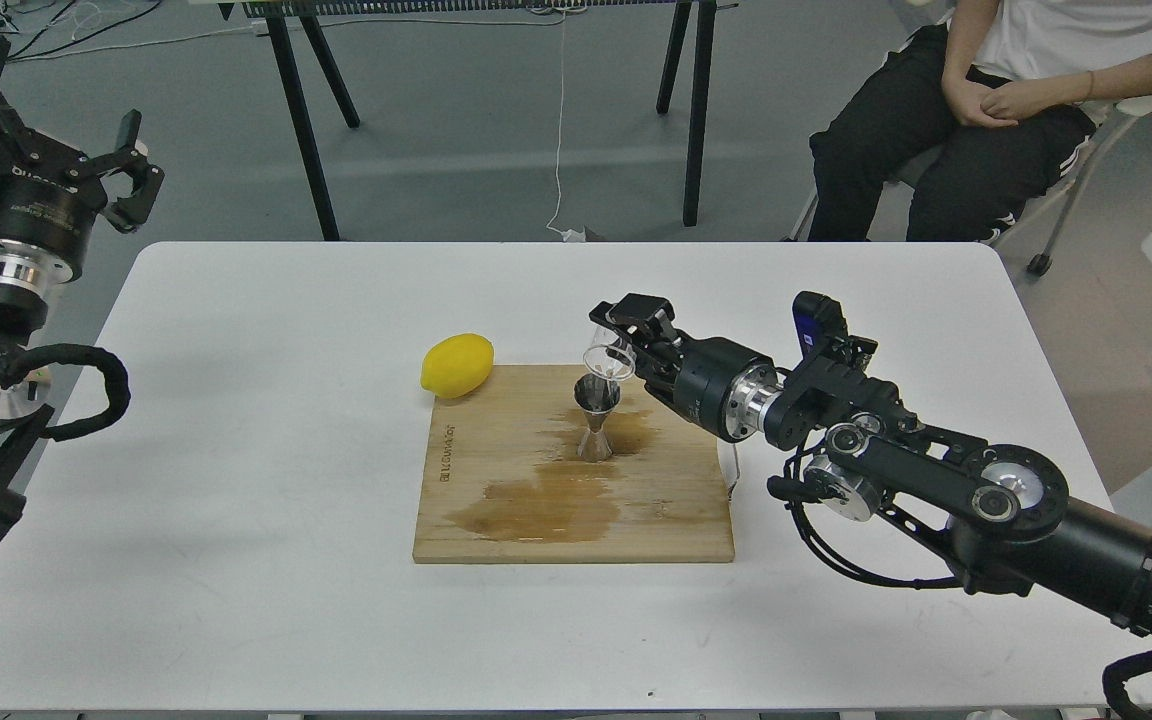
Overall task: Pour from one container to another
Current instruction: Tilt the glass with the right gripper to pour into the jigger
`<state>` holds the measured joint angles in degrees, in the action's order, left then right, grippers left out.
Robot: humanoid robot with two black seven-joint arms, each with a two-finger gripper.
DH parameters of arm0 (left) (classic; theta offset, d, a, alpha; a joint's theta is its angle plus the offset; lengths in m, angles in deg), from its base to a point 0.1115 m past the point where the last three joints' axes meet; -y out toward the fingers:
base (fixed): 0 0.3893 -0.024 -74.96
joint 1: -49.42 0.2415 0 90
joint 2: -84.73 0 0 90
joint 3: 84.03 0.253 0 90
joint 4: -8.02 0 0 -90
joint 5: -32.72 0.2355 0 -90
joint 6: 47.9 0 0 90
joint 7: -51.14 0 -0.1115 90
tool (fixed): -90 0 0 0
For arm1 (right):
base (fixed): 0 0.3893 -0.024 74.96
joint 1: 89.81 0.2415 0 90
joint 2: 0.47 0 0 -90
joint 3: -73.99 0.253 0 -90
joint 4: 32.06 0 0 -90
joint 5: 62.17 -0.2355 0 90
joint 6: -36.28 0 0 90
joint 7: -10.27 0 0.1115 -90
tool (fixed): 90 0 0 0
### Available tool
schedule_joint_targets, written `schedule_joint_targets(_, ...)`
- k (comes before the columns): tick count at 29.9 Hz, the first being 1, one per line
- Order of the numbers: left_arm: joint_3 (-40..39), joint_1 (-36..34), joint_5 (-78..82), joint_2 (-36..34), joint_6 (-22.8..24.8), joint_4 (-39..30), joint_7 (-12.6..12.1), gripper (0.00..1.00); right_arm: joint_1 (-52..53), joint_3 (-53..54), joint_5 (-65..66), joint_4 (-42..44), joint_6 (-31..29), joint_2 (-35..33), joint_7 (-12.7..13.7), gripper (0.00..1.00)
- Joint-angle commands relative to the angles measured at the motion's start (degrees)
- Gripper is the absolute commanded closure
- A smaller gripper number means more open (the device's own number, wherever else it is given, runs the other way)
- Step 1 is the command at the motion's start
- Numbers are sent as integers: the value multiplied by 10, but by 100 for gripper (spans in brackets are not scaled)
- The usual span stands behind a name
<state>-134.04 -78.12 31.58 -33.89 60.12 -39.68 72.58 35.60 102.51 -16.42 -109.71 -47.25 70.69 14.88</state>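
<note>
Right tool (pixel 619 345): pinching the cup (pixel 608 361), tipped over the jigger (pixel 596 420) for pouring. Jigger: upright at board (pixel 496 500) centre, catching spills. Lemon (pixel 457 365): 10 o'clock off the jigger. Left tool (pixel 126 165): spread, idle, clear of the tabletop (pixel 236 450).

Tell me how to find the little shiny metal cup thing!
Find the wooden board on the white table. The steel jigger stands upright on it, amid wet stains. It is hourglass-shaped and shiny, unlike the yellow lemon or the clear glass cup above it.
</note>
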Motion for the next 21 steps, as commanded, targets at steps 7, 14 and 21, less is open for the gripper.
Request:
schedule_joint_targets(7, 0, 0, 0, 0, 0, 1, 0, 0, 4, -9, 39, 1, 0, -1, -7, 57)
schedule_joint_targets(14, 1, 0, 0, 1, 0, 1, 0, 0, 7, -21, 57, 1, 4, -15, -13, 57)
schedule_joint_targets(21, -1, 0, 0, 1, -1, 1, 0, 0, 7, -22, 63, 0, 8, -20, -27, 57)
